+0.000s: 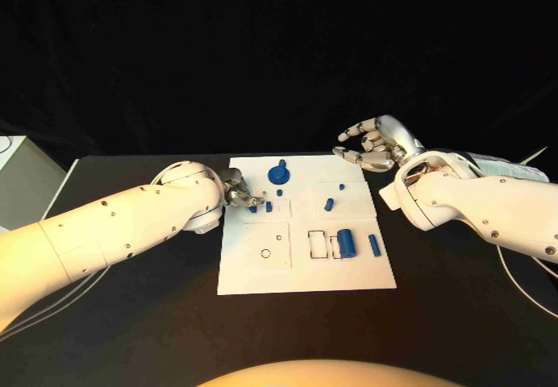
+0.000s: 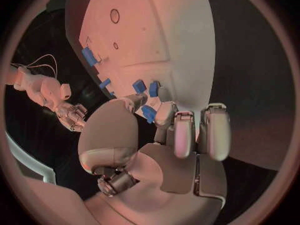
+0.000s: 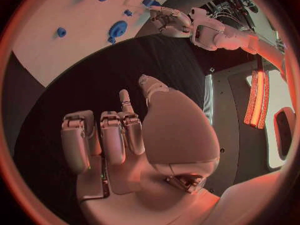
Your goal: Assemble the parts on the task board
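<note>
The white task board (image 1: 302, 258) lies mid-table. My left hand (image 1: 241, 196) rests over its far-left corner. In the left wrist view its thumb and a finger are apart, holding nothing. Two small blue parts (image 2: 139, 86) stand just beyond the fingertips, and one of them (image 1: 268, 206) is beside the hand in the head view. A round blue part (image 1: 278, 172) sits near the board's far edge. A blue cylinder (image 1: 347, 239) and a blue bar (image 1: 374, 245) lie at the right. My right hand (image 1: 372, 145) hovers past the far right corner, fingers apart, holding nothing.
Two small blue pieces (image 1: 329, 204) (image 1: 342, 187) stand mid-board. Outlined recesses (image 1: 316, 244) and a small hole (image 1: 266, 253) mark the board's near half. A white box (image 1: 23, 181) stands at the table's far left. Black table surrounds the board.
</note>
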